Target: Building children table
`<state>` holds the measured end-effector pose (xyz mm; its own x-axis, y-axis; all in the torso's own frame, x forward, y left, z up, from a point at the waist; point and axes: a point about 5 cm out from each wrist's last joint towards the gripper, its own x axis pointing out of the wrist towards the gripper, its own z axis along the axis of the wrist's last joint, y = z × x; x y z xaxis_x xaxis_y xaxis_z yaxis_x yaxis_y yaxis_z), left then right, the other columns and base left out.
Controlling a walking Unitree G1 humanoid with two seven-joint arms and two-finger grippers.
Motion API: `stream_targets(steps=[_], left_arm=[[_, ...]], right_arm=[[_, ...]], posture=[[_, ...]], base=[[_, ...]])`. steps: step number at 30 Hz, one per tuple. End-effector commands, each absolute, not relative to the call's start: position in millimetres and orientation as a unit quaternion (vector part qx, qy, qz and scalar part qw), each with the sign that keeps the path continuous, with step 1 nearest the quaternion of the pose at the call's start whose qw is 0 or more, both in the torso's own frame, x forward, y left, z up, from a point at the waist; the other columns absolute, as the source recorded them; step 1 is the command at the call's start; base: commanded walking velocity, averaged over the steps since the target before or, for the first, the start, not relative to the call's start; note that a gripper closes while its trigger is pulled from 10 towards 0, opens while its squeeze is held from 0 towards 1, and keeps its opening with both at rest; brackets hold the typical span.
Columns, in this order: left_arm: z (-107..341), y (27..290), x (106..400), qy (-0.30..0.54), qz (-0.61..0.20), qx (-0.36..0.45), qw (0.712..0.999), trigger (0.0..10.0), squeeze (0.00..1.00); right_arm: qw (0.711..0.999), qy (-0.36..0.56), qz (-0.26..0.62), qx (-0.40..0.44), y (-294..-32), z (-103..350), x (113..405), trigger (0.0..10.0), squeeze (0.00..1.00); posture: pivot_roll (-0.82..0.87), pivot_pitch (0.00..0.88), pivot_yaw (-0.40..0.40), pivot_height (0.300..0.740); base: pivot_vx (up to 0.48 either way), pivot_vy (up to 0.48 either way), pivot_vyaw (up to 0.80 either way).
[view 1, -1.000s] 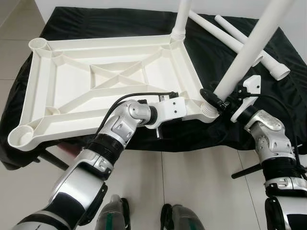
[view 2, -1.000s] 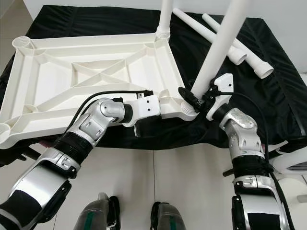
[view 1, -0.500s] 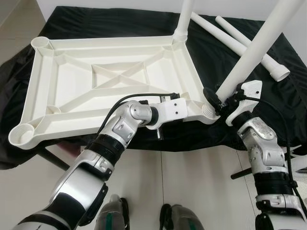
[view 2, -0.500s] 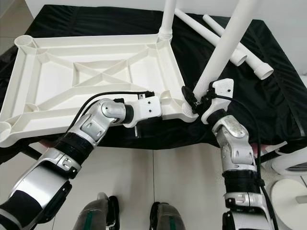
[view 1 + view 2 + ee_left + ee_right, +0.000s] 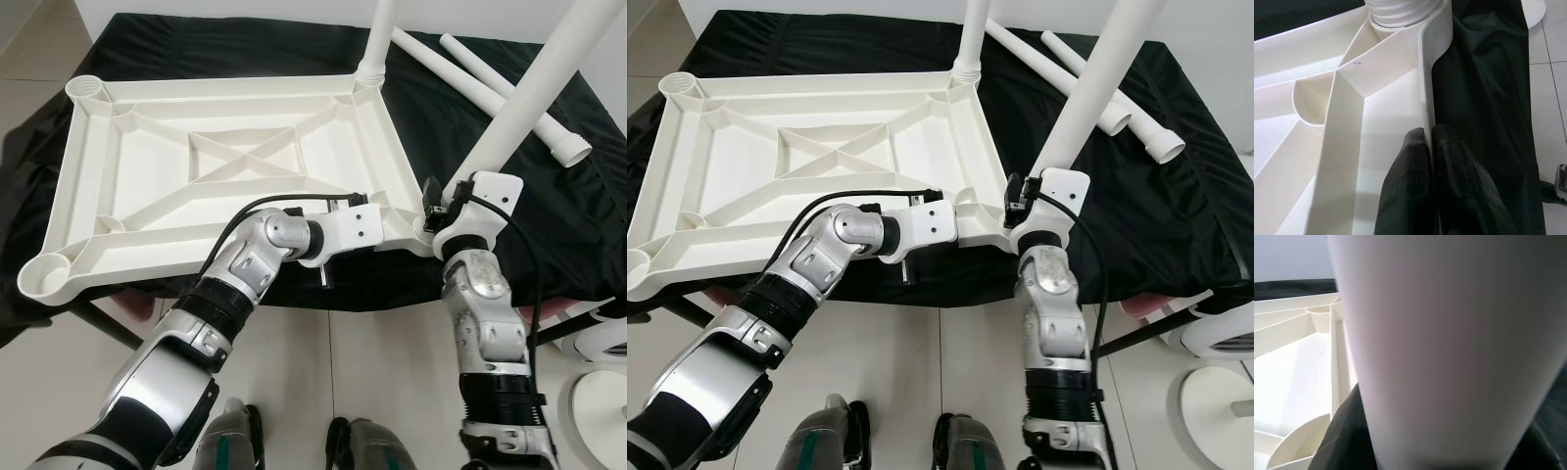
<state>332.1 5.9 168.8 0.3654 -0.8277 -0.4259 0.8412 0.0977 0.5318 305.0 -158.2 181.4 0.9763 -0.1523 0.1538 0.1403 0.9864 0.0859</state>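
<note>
The white plastic tabletop (image 5: pixel 225 166) lay upside down on a desk (image 5: pixel 196 44) draped in black cloth, its ribbed underside with crossed braces facing up and a round socket at each corner.

The left arm reached forward from below the tabletop's near edge, elbow bent, wrist turned toward the near right corner. The left gripper (image 5: pixel 1428 147) was closed on the thin rim of that near edge, one black finger (image 5: pixel 1408 171) inside the rim and the other outside against the cloth.

The right arm rose almost straight up beside the near right corner, forearm vertical. The right gripper (image 5: pixel 438 201) held the lower part of a white leg (image 5: pixel 529 93) that stood tilted in the near right corner socket; its fingers pressed against the leg on either side.

A second leg (image 5: pixel 377 39) stood upright in the far right corner socket. Two more loose legs (image 5: pixel 509 83) lay on the cloth beyond the tabletop's right side.
</note>
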Motion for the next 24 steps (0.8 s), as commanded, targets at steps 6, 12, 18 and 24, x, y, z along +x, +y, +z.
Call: stream_targets(steps=[6,12,18,24], left_arm=[[173.3,-3.3,330.2,-0.021,-0.539,0.368,0.757,10.0,0.0],[174.1,-3.1,330.3,-0.021,-0.538,0.368,0.758,10.0,0.0],[174.7,-4.1,330.9,-0.023,-0.536,0.368,0.759,10.0,0.0],[176.1,-5.1,331.0,-0.025,-0.537,0.368,0.758,10.0,0.0]], right_arm=[[0.998,-0.044,-0.022,0.049,-135.6,168.6,299.4,10.0,0.0],[0.997,-0.056,-0.003,0.053,-142.9,171.4,296.4,10.0,1.0],[0.99,-0.085,0.098,0.055,-161.9,179.7,291.4,10.0,0.0],[0.973,-0.117,0.198,0.013,-181.6,193.4,289.6,10.0,0.0]], posture=[[0.0,0.106,-0.072,0.74],[0.0,0.105,-0.072,0.74],[-0.01,0.104,-0.07,0.74],[-0.01,0.112,-0.061,0.74]], base=[[0.0,0.0,0.0],[0.0,0.0,0.0],[0.0,0.0,0.0],[0.0,0.0,0.0]])
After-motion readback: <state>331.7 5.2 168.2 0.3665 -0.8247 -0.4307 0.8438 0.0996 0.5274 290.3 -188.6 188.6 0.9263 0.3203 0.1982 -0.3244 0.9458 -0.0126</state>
